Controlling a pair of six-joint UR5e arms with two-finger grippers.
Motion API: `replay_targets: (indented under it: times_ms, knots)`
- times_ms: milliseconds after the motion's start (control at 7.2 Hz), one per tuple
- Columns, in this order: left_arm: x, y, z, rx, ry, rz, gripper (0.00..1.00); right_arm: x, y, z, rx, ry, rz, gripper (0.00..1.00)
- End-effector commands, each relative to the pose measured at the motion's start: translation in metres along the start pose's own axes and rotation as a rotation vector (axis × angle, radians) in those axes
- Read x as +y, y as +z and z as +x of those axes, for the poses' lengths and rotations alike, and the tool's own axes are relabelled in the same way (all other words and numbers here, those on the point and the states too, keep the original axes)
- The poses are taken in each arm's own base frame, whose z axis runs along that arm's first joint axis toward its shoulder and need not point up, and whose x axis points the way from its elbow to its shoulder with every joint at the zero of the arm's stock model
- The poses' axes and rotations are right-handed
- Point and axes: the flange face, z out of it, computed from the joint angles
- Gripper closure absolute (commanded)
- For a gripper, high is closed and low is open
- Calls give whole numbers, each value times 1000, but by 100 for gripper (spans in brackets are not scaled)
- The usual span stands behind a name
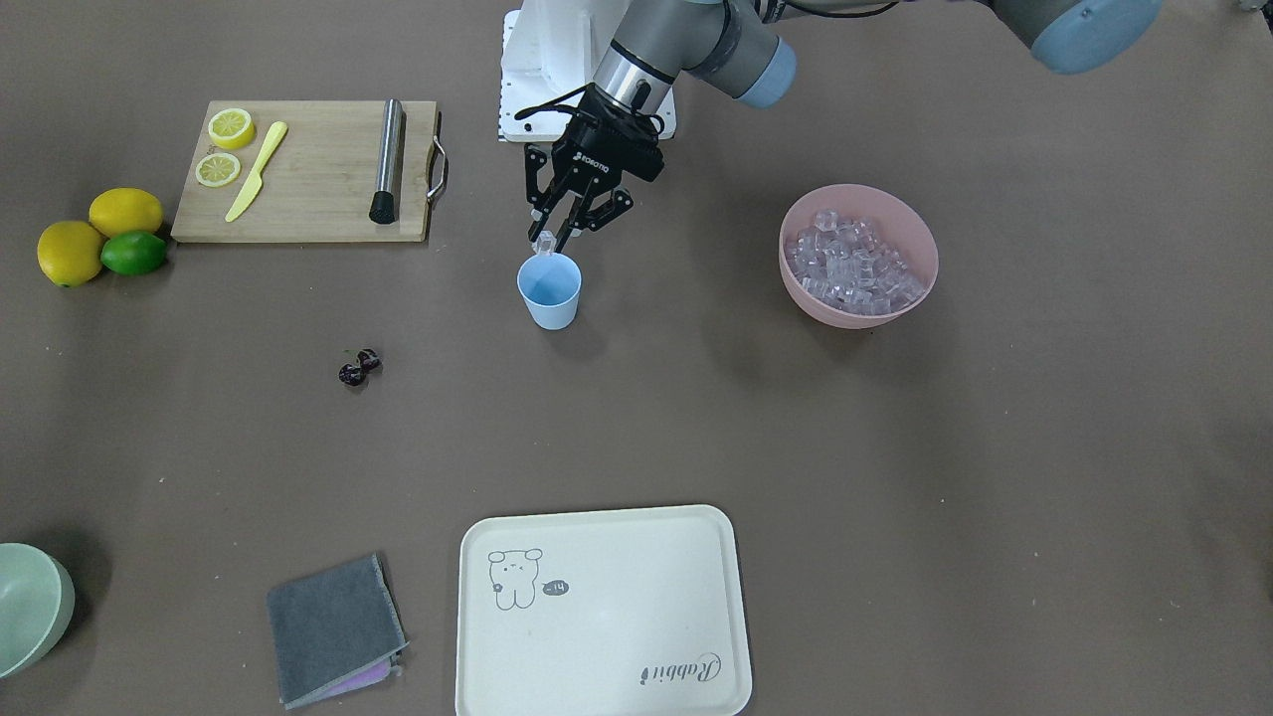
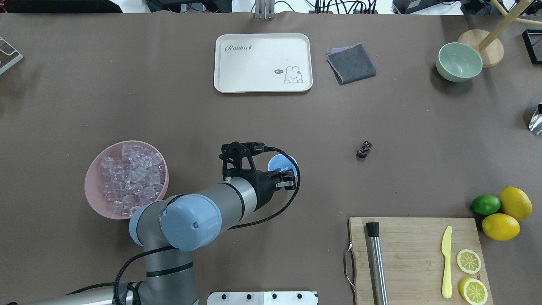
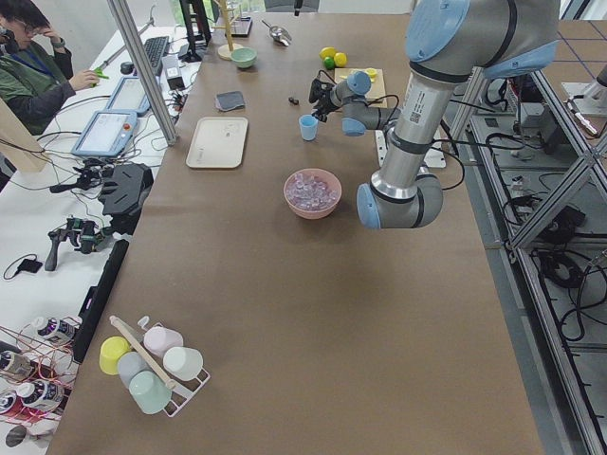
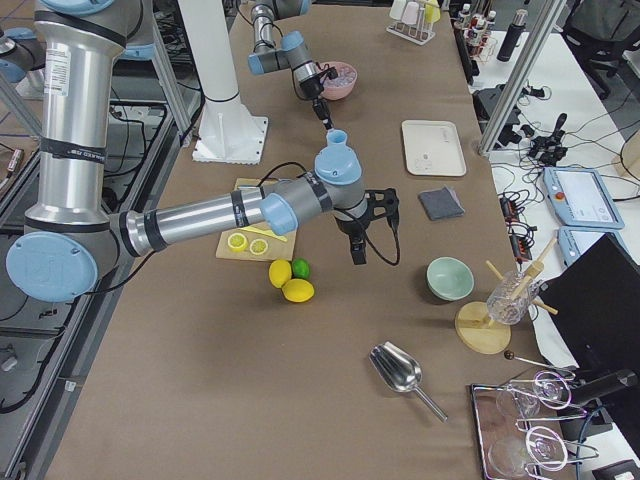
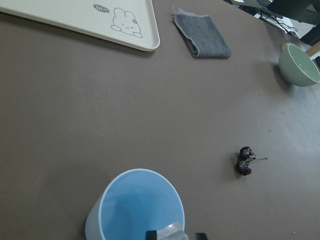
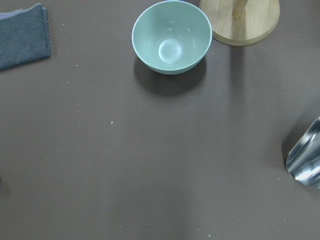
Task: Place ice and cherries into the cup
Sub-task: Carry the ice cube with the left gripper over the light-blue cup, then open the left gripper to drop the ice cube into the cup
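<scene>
Left gripper [image 1: 548, 237] clenched on one ice cube [image 1: 545, 242], just above the rim of the cup [image 1: 549, 290], centre of my front view. More ice [image 1: 850, 267] fills the pink bowl [image 1: 920, 244] to the right. Cherries [image 1: 359, 367] lie on the desk [image 1: 895, 497], lower left of the cup, well apart. Right gripper [image 4: 357, 250] shows only in a side view; I cannot tell its state.

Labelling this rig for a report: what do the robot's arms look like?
The left arm and right arm are silver-grey tubes with light blue joint caps and black jaws. A black cable loops by the left wrist; white Robotiq lettering marks it.
</scene>
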Motion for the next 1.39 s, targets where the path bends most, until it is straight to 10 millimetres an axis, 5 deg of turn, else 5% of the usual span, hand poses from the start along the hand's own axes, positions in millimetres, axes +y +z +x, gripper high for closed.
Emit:
replay_targets:
  times_ms: [0,278,417,834,1112,1251]
  knots:
    - [-14,-1,5,8,-77,21,87,0,0,0,-1,-1,-1,0]
    - [-17,-1,3,6,-75,23,37,0,0,0,-1,-1,-1,0]
    - [-16,-1,2,5,-73,20,24,0,0,0,-1,-2,0,0]
    - [-15,-7,-8,-19,-55,11,9,0,0,0,0,-8,1,0]
    - [-17,-60,-48,-65,52,-46,8,0,-1,-1,-1,-12,3,0]
    - [-19,-75,-86,-116,84,-81,8,1,-1,-1,0,-12,2,0]
